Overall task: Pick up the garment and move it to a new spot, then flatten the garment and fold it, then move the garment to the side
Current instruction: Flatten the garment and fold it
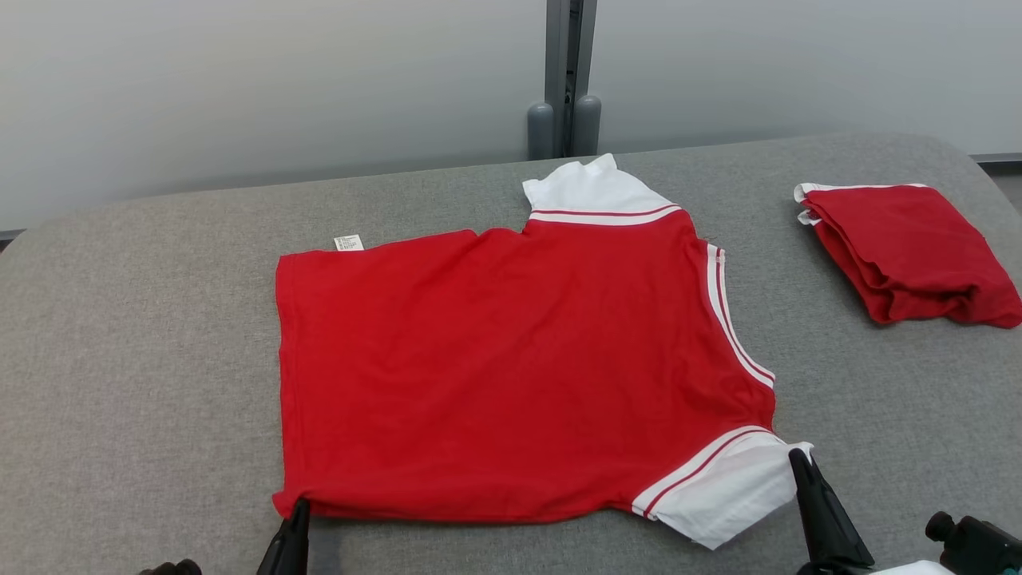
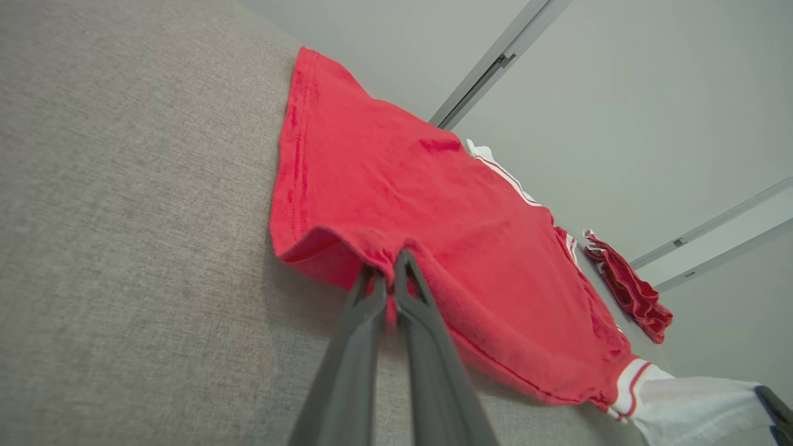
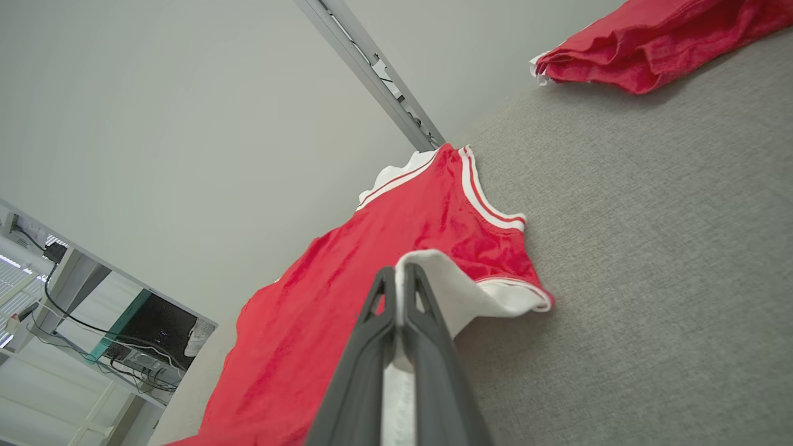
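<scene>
From the head view, the red shirt [image 1: 511, 367] lies spread nearly flat on the grey table [image 1: 144, 359]. It runs sideways between the two grippers and away from them. The left gripper [image 1: 297, 519] has its tip at the shirt's near hem corner. The right gripper [image 1: 798, 463] sits on the edge of the near white sleeve [image 1: 718, 495]. A white label [image 1: 348, 242] pokes out at the hem corner farthest from the left gripper. A folded red garment [image 1: 910, 251] rests well beyond the right gripper, out to its right and apart from the shirt. A grey post [image 1: 568, 80] stands behind the table.

In the left wrist view, the left gripper's fingers are drawn close together and pinch the hem corner, which is lifted slightly off the table. The rest of the shirt stretches away ahead of the fingertips, with the folded red garment far past it.

In the right wrist view, the right gripper's fingers are pressed tight together, and white sleeve cloth shows between them and curls over their tips. The red body runs off to the fingers' left. Bare table lies to their right, and the folded red garment is far ahead on that side. Shelving [image 3: 124, 347] with cables stands low on the left.
</scene>
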